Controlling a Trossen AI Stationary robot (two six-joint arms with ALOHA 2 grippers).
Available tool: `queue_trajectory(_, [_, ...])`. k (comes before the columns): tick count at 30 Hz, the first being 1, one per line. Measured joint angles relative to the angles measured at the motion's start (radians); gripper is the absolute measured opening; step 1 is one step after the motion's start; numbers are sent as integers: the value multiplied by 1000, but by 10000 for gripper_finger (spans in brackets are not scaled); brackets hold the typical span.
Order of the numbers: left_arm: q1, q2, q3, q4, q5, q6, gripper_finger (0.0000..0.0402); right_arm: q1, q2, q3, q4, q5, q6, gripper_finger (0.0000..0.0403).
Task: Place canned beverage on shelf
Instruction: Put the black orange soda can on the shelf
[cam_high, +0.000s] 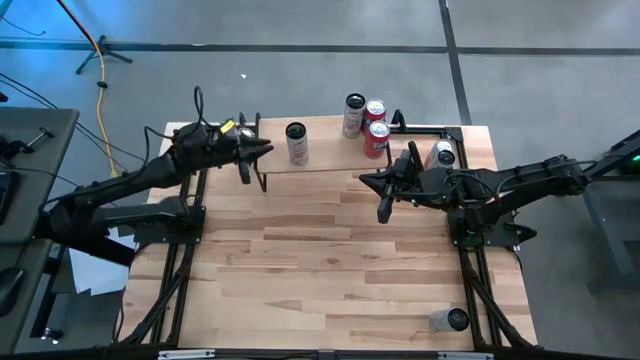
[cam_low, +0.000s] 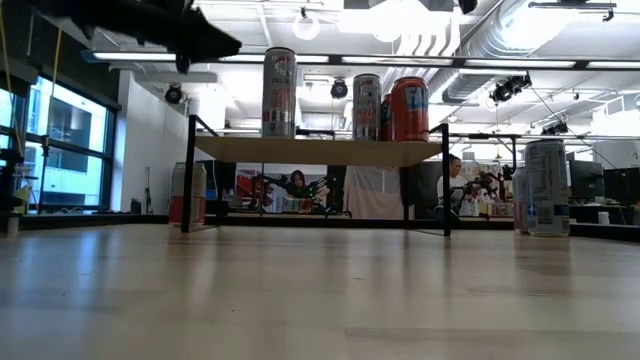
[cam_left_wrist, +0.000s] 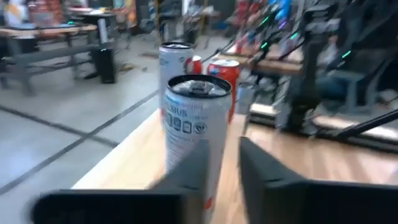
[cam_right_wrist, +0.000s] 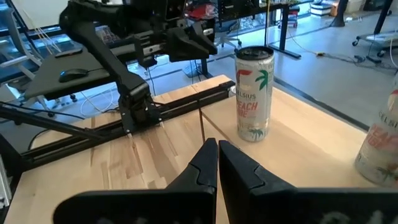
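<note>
1. You see the white slim beverage can (cam_high: 297, 143) standing upright on the low light-wood shelf with black wire legs (cam_high: 330, 163), at the desk's far edge.
2. Your left gripper (cam_high: 262, 148), just beside that can, is narrowed and holds nothing.
3. Your right gripper (cam_high: 383, 197), fingers together, hangs empty near the shelf's right end.
4. Three more cans (cam_high: 365, 124) share the shelf.

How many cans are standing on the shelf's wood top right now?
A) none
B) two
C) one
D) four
D: the high view shows one white can toward the shelf's left end and three more clustered further right, all upright on the plank.
</note>
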Motion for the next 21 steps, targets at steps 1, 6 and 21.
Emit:
queue_trajectory(1, [22,9,-32,60,45,-35,20,0,1,0,-3,0,0,0])
queue_trajectory(6, [57,85,-111,148,107,-127,4,0,14,0,-2,29,0,0])
queue_trajectory(21, [48,290,-74,290,97,-95,0,0,60,0,-3,41,16,0])
